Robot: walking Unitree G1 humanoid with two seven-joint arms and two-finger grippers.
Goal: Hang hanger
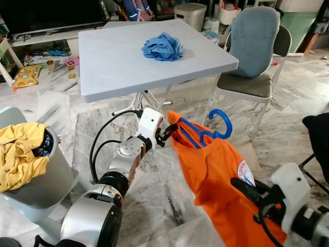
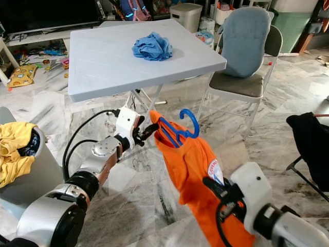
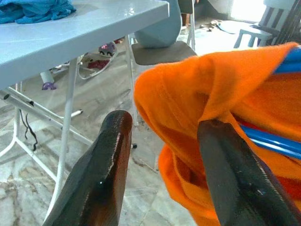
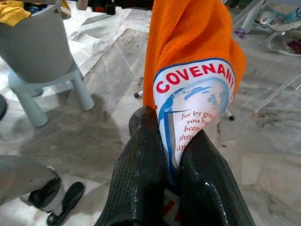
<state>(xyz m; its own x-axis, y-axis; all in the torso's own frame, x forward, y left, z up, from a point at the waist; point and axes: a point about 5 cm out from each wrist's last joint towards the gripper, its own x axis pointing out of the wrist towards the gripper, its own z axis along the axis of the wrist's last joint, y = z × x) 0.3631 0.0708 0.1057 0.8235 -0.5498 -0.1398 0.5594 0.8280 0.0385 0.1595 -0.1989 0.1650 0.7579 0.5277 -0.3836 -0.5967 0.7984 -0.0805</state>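
Hanger [image 1: 205, 133], blue, stiff and light, carries a limp orange shirt [image 1: 221, 180]; left claw [image 1: 168, 131] spread at the collar, right claw [image 4: 171, 160] clamped on the shirt; best held by its hook.

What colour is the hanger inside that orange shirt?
Blue; the hanger shows best in the left eye view.

Grey folding table [image 1: 118, 62] on marble floor [image 1: 154, 200]. Crumpled blue cloth [image 1: 162, 47] on table, near the middle. Folding chair [image 1: 252, 77] just beside table's right edge, blue-grey towel [image 1: 252, 33] draped over backrest. Grey bin [image 1: 36, 180] at near left, yellow garment [image 1: 18, 154] spilling over rim. Toys [image 1: 31, 72] scattered on floor beyond table's left edge. Dark cloth [image 1: 318, 139] at far right.
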